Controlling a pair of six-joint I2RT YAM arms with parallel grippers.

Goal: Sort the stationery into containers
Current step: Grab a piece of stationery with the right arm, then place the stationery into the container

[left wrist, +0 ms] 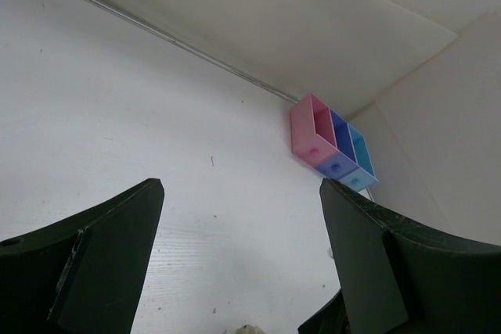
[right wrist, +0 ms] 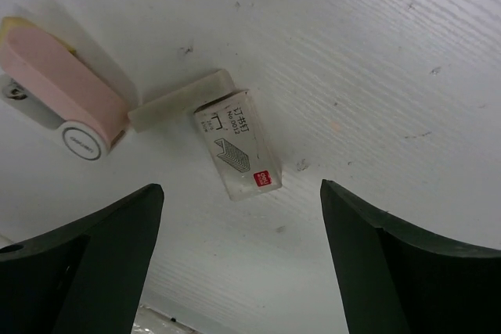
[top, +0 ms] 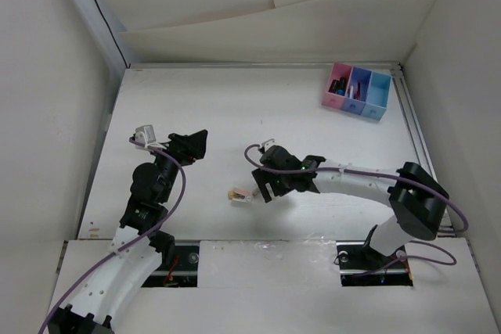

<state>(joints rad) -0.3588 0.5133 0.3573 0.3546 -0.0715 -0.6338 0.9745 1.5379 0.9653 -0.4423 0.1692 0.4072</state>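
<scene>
The right gripper is hanging with its 2 fingers spread wide, pinching nothing, just above a small group of stationery. Directly under the gap, a clear staple box with a printed label is lying flat on the table. A whitish block is lying across the box's upper end, apparently touching it. A pink-and-white piece is resting at the block's other end; what it is I cannot tell. In the top view, these 3 things are sitting together toward the table's near edge, about midway between its left and right edges.

The left gripper is hovering over the left part of the table, well apart from the group. Its 2 fingers are also standing apart with nothing between them.

The row of 3 joined bins, pink, blue and light blue, is sitting in the far right corner of the table. Small dark items are showing inside the pink and blue ones.
</scene>
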